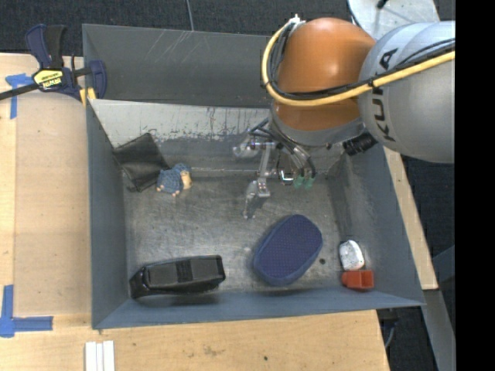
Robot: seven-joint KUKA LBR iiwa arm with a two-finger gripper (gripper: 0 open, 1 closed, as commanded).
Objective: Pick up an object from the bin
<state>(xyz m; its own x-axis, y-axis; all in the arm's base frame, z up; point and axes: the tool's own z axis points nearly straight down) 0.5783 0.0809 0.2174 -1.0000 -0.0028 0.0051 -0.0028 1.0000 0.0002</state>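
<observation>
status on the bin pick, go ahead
gripper over bare bin floor, nothing visibly held. nearest thing: blue oval pad, just below it in view, apart from it. small blue-and-tan toy off left. nothing between gripper and pad.

Bin flat grey, floor scuffed lighter, dark streaks down the back wall; landmark is the oval pad, dark blue with a fine dotted mesh pattern. Left of the pad: 1 glossy black case; up-left of it: 1 blue-and-tan toy, past that 1 charcoal folded piece; right of the pad: 1 white-silver lump and 1 red-orange block. Above the pad: gripper bare silver with a green spot, wrist cover orange, cable yellow, arm silver-grey with black lettering.
</observation>
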